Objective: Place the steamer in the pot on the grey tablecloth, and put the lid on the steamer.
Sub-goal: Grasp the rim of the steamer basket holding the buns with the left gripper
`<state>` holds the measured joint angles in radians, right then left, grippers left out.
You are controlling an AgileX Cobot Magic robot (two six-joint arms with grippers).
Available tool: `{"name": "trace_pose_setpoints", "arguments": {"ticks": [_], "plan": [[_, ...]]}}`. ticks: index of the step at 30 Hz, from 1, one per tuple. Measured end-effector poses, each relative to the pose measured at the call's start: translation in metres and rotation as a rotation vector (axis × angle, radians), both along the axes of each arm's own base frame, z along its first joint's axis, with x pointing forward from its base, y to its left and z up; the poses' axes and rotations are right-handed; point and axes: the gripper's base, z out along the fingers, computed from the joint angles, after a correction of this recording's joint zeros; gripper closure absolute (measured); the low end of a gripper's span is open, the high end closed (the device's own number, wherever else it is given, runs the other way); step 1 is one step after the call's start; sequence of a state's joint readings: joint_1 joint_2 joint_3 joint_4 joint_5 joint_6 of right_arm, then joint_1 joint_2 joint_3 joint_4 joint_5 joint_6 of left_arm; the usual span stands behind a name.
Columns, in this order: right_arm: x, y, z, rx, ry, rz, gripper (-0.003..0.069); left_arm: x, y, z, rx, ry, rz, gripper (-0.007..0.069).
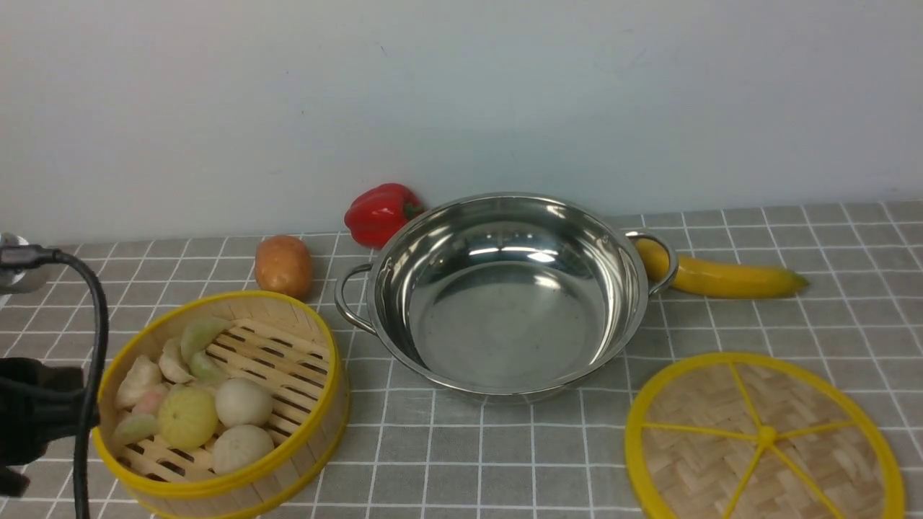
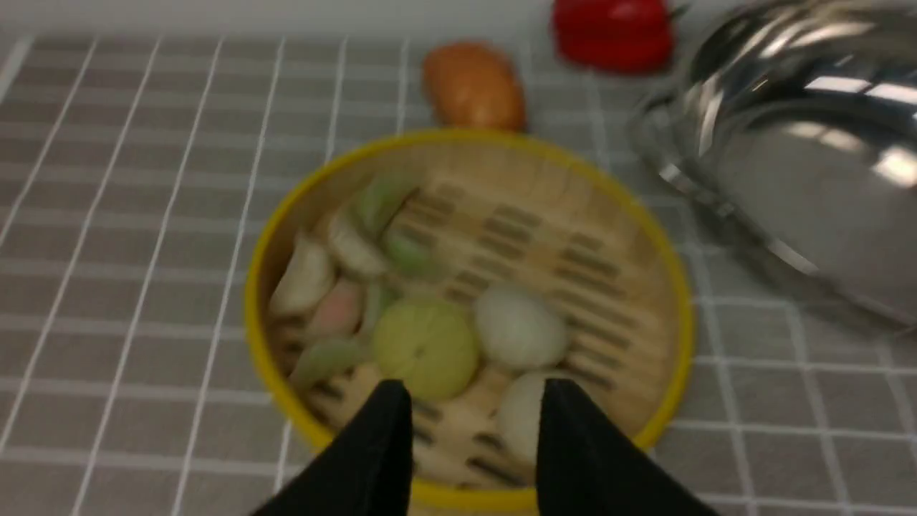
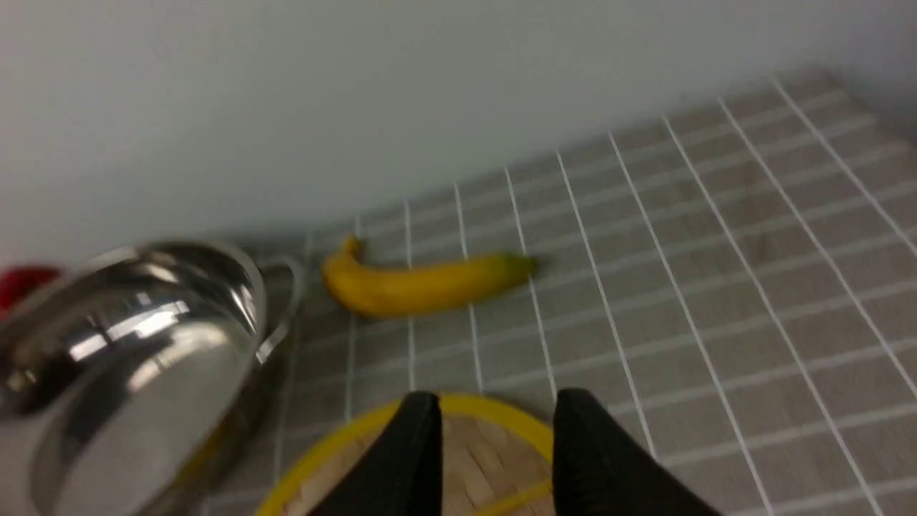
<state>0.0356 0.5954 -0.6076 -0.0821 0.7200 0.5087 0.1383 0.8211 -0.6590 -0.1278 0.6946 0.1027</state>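
Note:
The steamer [image 1: 288,353] stands on the grey tablecloth [image 1: 505,461] at the front left and holds several buns and dumplings. The shiny pot [image 1: 505,288] stands empty in the middle. The lid [image 1: 764,440] lies flat at the front right. In the left wrist view my left gripper [image 2: 473,390] is open and empty, hovering over the near rim of the steamer [image 2: 544,236], with the pot [image 2: 802,158] beside it. In the right wrist view my right gripper [image 3: 494,401] is open and empty over the edge of the lid [image 3: 337,444]. The right gripper is out of the front view.
A red pepper [image 1: 381,213] and a potato [image 1: 283,265] lie behind the steamer, left of the pot. A banana [image 1: 721,277] lies behind the pot's right handle. A white wall closes the back. My left arm's black body and cable [image 1: 43,411] show at the far left.

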Motion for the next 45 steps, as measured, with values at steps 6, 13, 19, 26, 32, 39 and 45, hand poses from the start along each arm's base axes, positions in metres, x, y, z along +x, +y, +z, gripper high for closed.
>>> {"name": "trace_pose_setpoints", "arguments": {"ticks": [6,13,19,26,32,39,45], "plan": [[0.01,0.007,-0.02,-0.083,0.212,0.149,0.0419,0.033,0.034,-0.022,-0.057,0.243,0.172,0.0382],[0.014,0.014,-0.031,-0.078,0.335,0.248,0.0419,0.066,0.051,-0.061,-0.11,0.372,0.218,0.0382],[0.015,0.015,-0.032,-0.091,0.34,0.274,0.0419,0.092,0.057,-0.09,-0.168,0.36,0.261,0.0382],[0.015,0.015,-0.032,-0.102,0.338,0.289,0.0419,0.111,0.063,-0.118,-0.189,0.354,0.3,0.0382],[0.015,0.016,-0.032,-0.099,0.338,0.291,0.0419,0.123,0.069,-0.138,-0.176,0.337,0.32,0.0385],[0.015,0.016,-0.032,-0.095,0.34,0.292,0.0419,0.131,0.073,-0.159,-0.192,0.357,0.349,0.0506],[0.015,0.016,-0.032,-0.095,0.343,0.293,0.0419,0.136,0.074,-0.155,-0.177,0.371,0.322,0.0573]]}}
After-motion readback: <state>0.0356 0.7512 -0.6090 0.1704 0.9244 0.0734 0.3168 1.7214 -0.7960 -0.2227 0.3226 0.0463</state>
